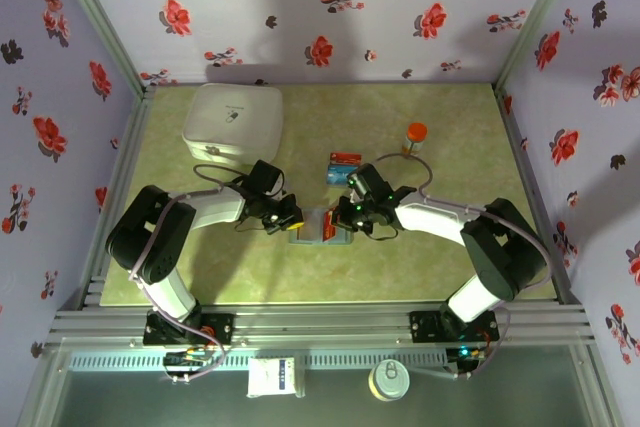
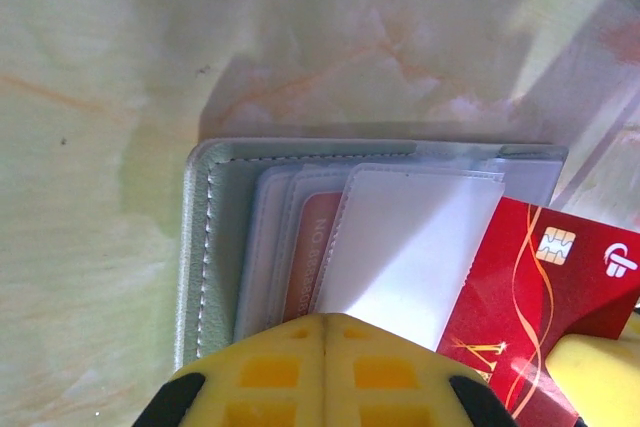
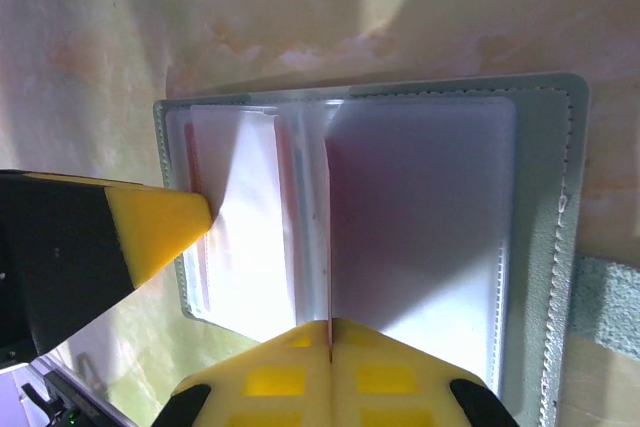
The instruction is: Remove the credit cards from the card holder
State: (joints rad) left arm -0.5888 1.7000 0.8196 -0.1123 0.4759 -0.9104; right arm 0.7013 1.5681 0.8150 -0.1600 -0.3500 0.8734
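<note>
Green marbled tabletop point(image 1: 450, 257) bears a white rounded-square box point(image 1: 232, 122) at far left and, between the arms, the slate grey-blue soft card holder point(image 3: 540, 247), lying open with clear sleeves up. The left gripper point(image 2: 325, 325), jaws closed, presses on its edge; the right gripper point(image 3: 330, 332) is pinched on a red chip credit card point(image 2: 545, 277) partly out of a sleeve. Two loose cards point(image 1: 345, 164) lie just beyond.

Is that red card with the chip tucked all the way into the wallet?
No: the red card juts out of the card holder, its chip bare.
</note>
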